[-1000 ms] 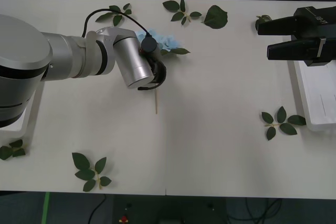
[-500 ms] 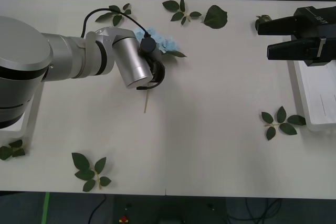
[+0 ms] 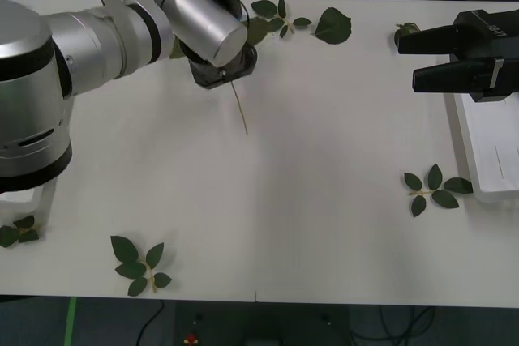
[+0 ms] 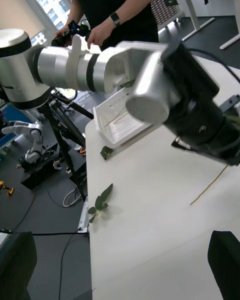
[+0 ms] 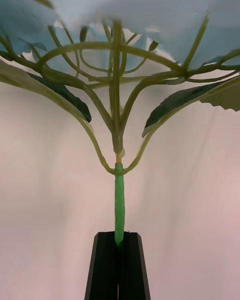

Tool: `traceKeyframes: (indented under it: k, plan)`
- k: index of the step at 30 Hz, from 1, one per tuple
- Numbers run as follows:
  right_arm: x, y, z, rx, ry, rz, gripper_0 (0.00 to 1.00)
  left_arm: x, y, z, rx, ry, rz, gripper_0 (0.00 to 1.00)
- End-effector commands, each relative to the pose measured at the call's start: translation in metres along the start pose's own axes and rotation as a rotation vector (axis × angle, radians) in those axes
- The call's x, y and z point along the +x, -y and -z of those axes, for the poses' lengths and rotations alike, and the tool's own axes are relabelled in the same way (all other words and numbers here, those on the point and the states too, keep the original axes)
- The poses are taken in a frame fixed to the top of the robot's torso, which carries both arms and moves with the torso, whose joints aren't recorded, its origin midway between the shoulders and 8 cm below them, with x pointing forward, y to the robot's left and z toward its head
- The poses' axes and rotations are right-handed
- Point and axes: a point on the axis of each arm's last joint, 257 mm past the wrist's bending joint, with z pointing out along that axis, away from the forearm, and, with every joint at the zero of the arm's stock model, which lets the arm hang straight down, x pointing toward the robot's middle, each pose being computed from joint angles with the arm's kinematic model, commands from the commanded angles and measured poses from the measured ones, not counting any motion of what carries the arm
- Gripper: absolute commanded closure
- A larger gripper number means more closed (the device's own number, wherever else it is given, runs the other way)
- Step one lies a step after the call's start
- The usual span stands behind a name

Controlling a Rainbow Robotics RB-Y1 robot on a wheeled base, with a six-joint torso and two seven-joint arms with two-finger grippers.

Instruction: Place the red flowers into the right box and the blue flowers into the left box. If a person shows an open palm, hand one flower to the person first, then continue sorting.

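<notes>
My left gripper [image 3: 226, 71] hangs over the far left of the table, shut on the green stem of a blue flower [image 5: 118, 130]. In the left wrist view the black fingers [image 5: 106, 265] pinch the stem below the pale-blue head and its leaves. From the front, the thin stem [image 3: 241, 113] pokes out under the wrist and the head is hidden. My right gripper [image 3: 410, 60] is open and empty beside the right box [image 3: 485, 155]. The left box [image 4: 119, 124] lies past the left arm. The red flowers are out of view. A person [image 4: 112, 10] stands behind, holding a small device.
Loose leaf sprigs lie at the far edge [image 3: 282, 18], by the right box [image 3: 434, 189], at the near left [image 3: 139, 265] and at the left edge [image 3: 16, 231]. A single large leaf [image 3: 333, 26] and a small green piece [image 3: 404, 34] lie at the back.
My left arm has risen and swung toward the table's far edge with the blue flower. Its head, seen earlier beside the wrist, is now hidden behind it. The right arm has not moved.
</notes>
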Motion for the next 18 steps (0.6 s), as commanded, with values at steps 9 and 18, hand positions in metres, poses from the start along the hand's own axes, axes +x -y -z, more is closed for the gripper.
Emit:
traceKeyframes:
  k: [9,18]
  plan:
    - [-0.023,0.002,0.01,0.028,-0.002,0.047,0.0,-0.103,0.043,0.16,0.301,-0.12,-0.052,1.0]
    - [-0.023,0.002,0.01,0.028,-0.002,0.047,0.0,-0.124,-0.05,0.214,0.503,-0.147,-0.163,1.0]
